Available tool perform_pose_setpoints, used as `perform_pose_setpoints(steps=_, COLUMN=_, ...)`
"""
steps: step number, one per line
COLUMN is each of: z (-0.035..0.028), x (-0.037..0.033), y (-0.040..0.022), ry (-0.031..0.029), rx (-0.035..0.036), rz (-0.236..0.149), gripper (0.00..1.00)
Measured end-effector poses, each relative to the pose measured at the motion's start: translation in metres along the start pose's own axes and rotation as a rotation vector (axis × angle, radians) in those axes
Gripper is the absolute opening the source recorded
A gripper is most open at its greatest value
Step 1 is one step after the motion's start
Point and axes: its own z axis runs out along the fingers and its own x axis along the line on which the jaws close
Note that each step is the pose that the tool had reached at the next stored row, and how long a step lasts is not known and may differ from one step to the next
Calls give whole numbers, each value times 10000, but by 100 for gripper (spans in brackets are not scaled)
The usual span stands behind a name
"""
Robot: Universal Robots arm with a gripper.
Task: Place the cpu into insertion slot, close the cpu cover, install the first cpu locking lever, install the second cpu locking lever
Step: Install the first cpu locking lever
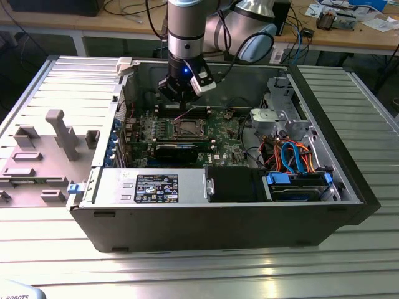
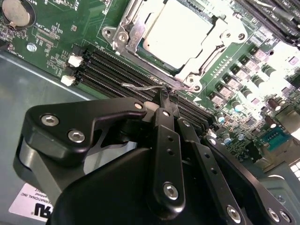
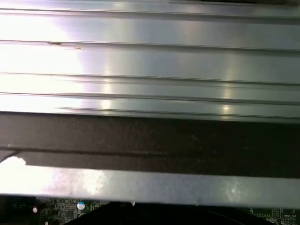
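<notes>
In the middle of the green motherboard: cpu seated, cover down, hand on a lever.

The cpu (image 2: 180, 33) lies flat in the insertion slot (image 2: 151, 55), framed by the cpu cover (image 2: 206, 49), which looks closed over it in the second wrist view. Just beside the socket's near edge, a thin wire locking lever (image 2: 140, 86) runs at an angle to that edge and to the long black memory slots (image 2: 117, 70). The hand (image 2: 165, 98) sits directly at the lever's end, fingers drawn together, apparently pinching the wire. In the exterior view the hand (image 1: 181, 99) hangs over the socket (image 1: 186, 129) inside the open computer case (image 1: 218, 218), which stands on the ribbed metal surface (image 1: 187, 268).
</notes>
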Motion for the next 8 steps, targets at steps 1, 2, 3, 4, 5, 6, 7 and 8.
perform_pose_setpoints(steps=1, z=10, x=0, y=8, ry=-1, rx=-1, rz=0, gripper=11)
perform_pose_setpoints(steps=2, z=15, x=-1, y=11, ry=-1, rx=-1, rz=0, gripper=11)
perform_pose_setpoints(steps=3, z=26, x=-3, y=13, ry=1, rx=7, rz=-3, gripper=11)
perform_pose_setpoints(steps=4, z=34, x=-4, y=13, ry=1, rx=13, rz=-3, gripper=11)
perform_pose_setpoints(steps=5, z=42, x=-8, y=13, ry=1, rx=23, rz=-5, gripper=11)
perform_pose_setpoints(steps=6, z=49, x=-12, y=12, ry=3, rx=33, rz=-7, gripper=11)
perform_pose_setpoints(steps=7, z=57, x=-17, y=11, ry=3, rx=46, rz=-11, gripper=11)
perform_pose_setpoints(steps=8, z=63, x=-20, y=10, ry=4, rx=57, rz=-14, gripper=11)
